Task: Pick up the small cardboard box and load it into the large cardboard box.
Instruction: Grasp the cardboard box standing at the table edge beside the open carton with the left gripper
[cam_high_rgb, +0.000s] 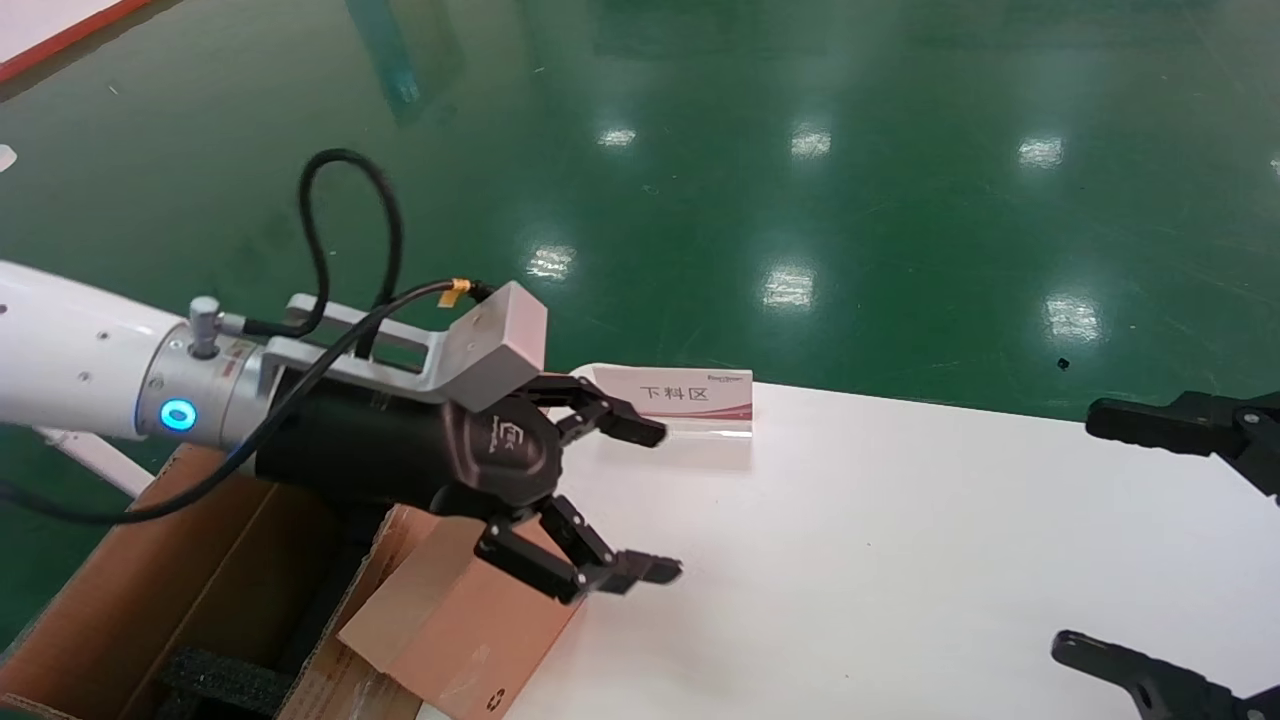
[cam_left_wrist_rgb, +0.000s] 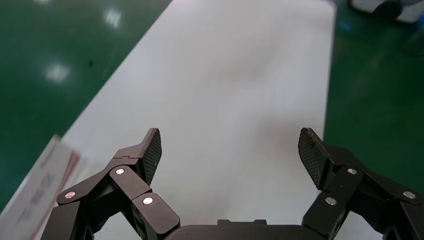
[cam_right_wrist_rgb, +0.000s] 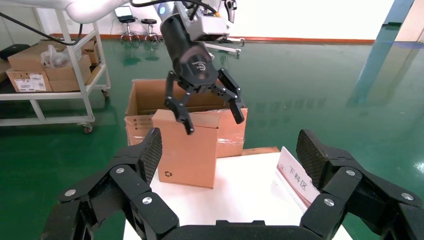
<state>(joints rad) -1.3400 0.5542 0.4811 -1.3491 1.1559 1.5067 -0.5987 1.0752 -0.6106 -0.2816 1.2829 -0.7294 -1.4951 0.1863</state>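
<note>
The small cardboard box stands upright on the left end of the white table, recycling mark low on its face. Just past that end stands the large cardboard box, open-topped, with black foam inside. My left gripper hovers open just above the small box's top, pointing along the table; its wrist view shows only bare table between the fingers. My right gripper stands open and empty at the table's right end.
A white placard with a red band stands at the table's far edge near the left gripper. Green floor surrounds the table. A shelf cart with cartons stands beyond the large box.
</note>
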